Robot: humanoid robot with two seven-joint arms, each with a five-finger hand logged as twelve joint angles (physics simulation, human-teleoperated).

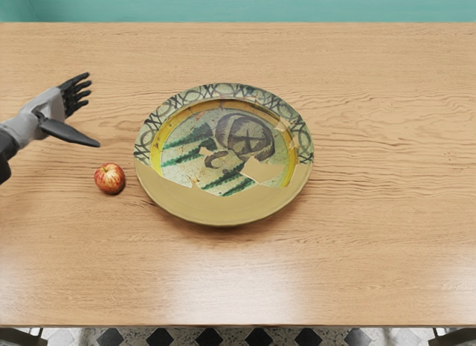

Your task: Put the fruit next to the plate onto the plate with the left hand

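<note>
A small red and yellow apple (110, 178) rests on the wooden table just left of a large patterned plate (216, 206). The plate has a green and yellow rim and a dark painted centre, and nothing lies on it. My left hand (73, 111) comes in from the left edge, above and to the left of the apple, with its dark fingers spread and thumb pointing right. It holds nothing and does not touch the apple.
The wooden table (372, 249) stretches wide to the right and front of the plate. A teal wall (238, 4) runs behind the far edge. Checkered floor shows below the near edge.
</note>
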